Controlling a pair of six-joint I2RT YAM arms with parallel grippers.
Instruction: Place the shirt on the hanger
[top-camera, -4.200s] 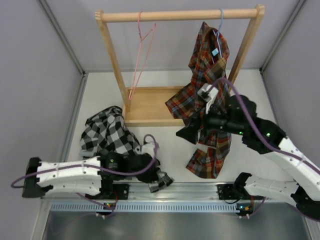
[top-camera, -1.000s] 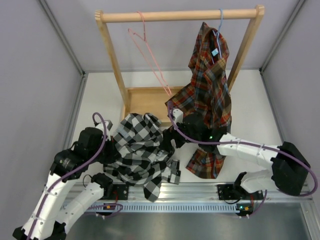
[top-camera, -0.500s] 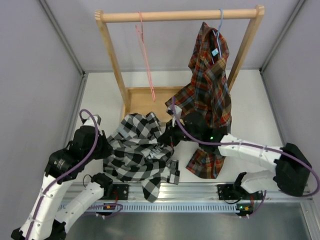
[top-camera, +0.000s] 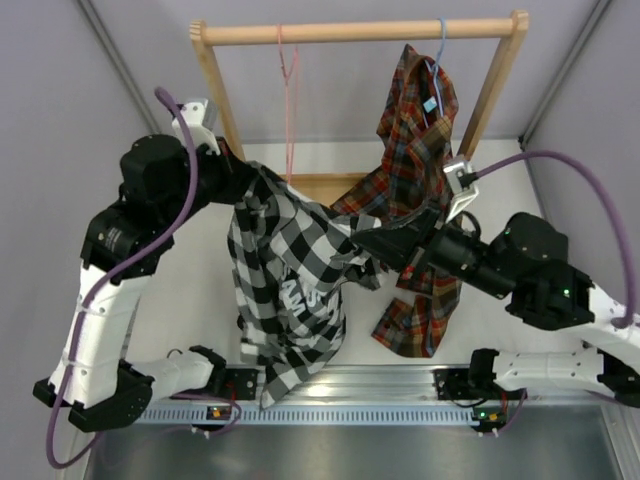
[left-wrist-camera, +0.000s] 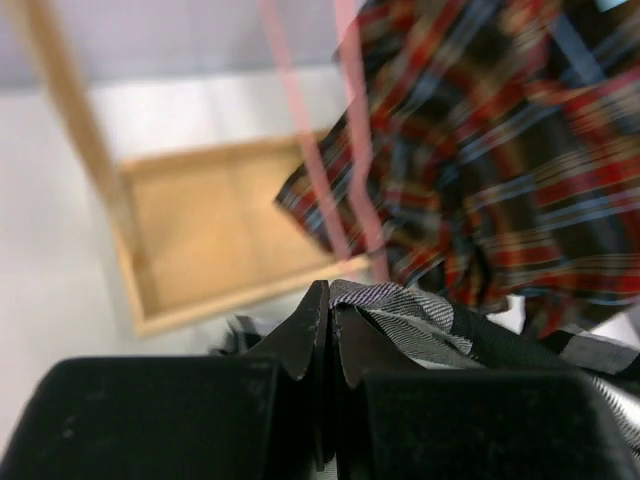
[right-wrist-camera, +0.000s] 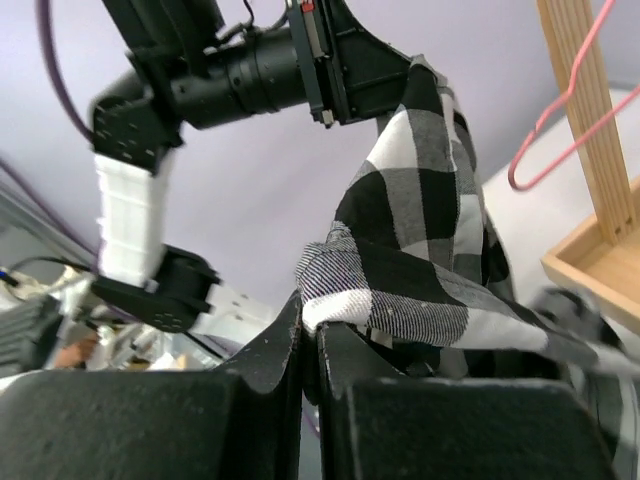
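The black-and-white check shirt (top-camera: 290, 290) hangs in the air, stretched between both grippers, its tail dropping toward the near rail. My left gripper (top-camera: 248, 178) is shut on the shirt's upper edge (left-wrist-camera: 390, 300) beside the rack's left post. My right gripper (top-camera: 362, 240) is shut on another edge of the shirt (right-wrist-camera: 400, 290) further right and lower. White lettering shows on the hanging cloth. The pink hanger (top-camera: 288, 110) hangs from the rod just behind the left gripper. It appears blurred in the left wrist view (left-wrist-camera: 315, 170) and at the right edge of the right wrist view (right-wrist-camera: 570, 100).
A wooden rack (top-camera: 360, 32) stands at the back with a flat wooden base (top-camera: 310, 185). A red, orange and blue plaid shirt (top-camera: 420, 160) hangs on a light blue hanger (top-camera: 441, 45) at the rod's right end, close behind my right arm. Grey walls close in both sides.
The right gripper has shut on the shirt. Both arms have lifted it off the table, the left going up and back toward the rack. The pink hanger has swung to hang edge-on.
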